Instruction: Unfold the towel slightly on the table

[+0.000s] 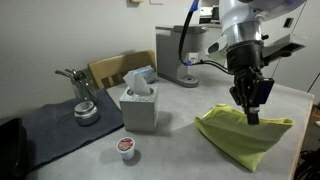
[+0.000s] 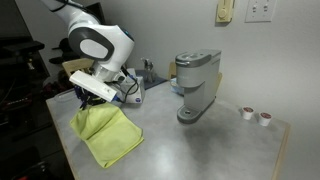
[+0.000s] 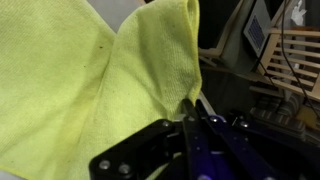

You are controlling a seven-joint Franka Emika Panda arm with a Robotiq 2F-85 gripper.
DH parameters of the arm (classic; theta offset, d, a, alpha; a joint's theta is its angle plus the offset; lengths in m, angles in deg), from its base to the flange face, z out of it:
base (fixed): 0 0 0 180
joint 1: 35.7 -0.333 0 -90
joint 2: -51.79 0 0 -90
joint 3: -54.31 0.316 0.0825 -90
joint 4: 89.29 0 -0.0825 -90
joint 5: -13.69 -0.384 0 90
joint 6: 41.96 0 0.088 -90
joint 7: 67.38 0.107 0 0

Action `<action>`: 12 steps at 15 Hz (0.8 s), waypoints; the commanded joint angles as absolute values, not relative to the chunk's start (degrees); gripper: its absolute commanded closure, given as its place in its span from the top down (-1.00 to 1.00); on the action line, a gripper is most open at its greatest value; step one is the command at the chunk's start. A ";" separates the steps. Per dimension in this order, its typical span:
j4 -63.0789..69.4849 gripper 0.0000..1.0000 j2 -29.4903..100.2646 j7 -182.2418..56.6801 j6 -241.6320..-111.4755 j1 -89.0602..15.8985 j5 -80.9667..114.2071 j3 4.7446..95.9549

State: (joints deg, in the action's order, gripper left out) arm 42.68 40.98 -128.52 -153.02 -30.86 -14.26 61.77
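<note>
While pinched shut on a fold of the towel (image 1: 240, 135), holding that fold up in a small peak with the gripper (image 1: 251, 112). Up close in the wrist view, just yellow-green cloth squeezed between dark fingers (image 3: 195, 125). All the other cloth lying flat on the table (image 1: 170, 150), close to the table edge in an exterior view (image 2: 110, 150).

Off to the side: a tissue box (image 1: 139, 105), a dark mat (image 1: 50, 130) with a shiny metal pot (image 1: 85, 100) on it, 1 small coffee pod (image 1: 126, 146), a coffee machine (image 1: 178, 52) and a wooden chair (image 1: 112, 68) behind. 2 more pods (image 2: 247, 112) well apart from the towel, past the coffee machine.

Could go wrong from here, as a guess:
- Pulling too far and dragging the whole towel along instead of opening it, with no weight on the other side.
- Sliding it off the table, with the edge so near.
- Losing the thin fold by pulling too fast.
- Lifting too high and flopping the cloth back over itself.

No words to read anywhere. No name showing on the coffee machine or the tissue box. Red mark on the pod lid, too small to read.
</note>
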 commanded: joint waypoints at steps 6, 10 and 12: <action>38.65 -0.99 36.32 -118.31 -154.16 -32.69 -23.05 60.61; 36.94 -0.99 33.60 -110.50 -157.66 -33.36 -28.84 60.85; 36.24 -0.99 32.35 -108.20 -158.34 -33.60 -30.33 60.95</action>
State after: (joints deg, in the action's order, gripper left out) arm 37.98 34.77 -111.31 -156.99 -32.66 -27.81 61.58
